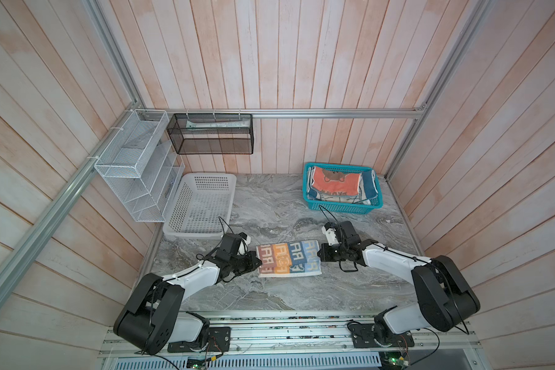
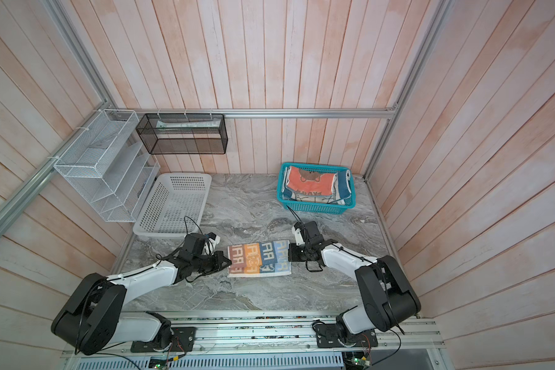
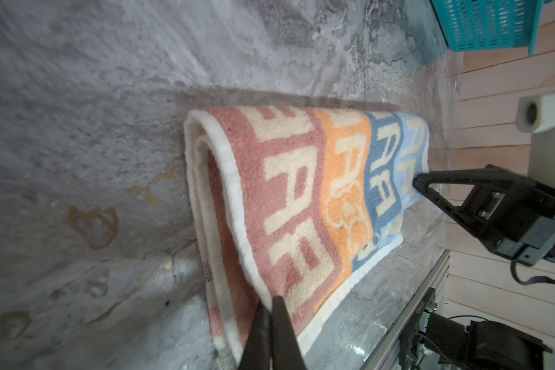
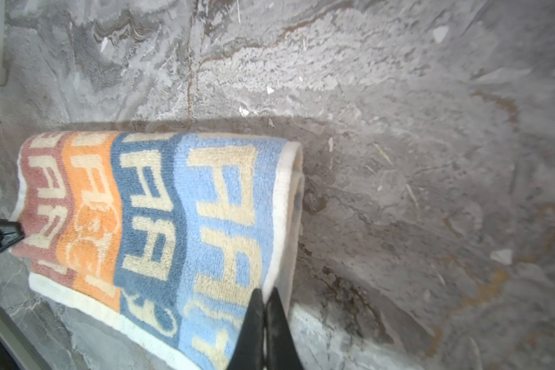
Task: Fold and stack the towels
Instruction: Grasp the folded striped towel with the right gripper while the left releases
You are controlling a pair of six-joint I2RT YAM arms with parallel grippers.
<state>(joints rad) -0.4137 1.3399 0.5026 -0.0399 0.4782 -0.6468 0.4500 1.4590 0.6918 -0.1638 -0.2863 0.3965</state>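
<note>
The block-lettered towel point(image 1: 288, 258) lies folded double on the front middle of the grey, marble-veined bench point(image 1: 269, 205). It is thick looped terry in dusty red, orange, dark blue and pale blue bands, with cream letters and a white hem. Its fold makes a soft rounded roll along the far edge.

The left tool point(image 3: 271, 307) is pressed together on the hem at the red end. The right tool point(image 4: 265, 298) is likewise clamped on the hem at the pale blue end. Both sets of thin black fingers taper to points.

Farther back on the right, a teal basket point(image 1: 343, 208) of perforated plastic holds a folded coral-orange towel point(image 1: 334, 182) on top of other cloths. A white basket point(image 1: 181, 205), also slotted plastic, stands back left.
</note>
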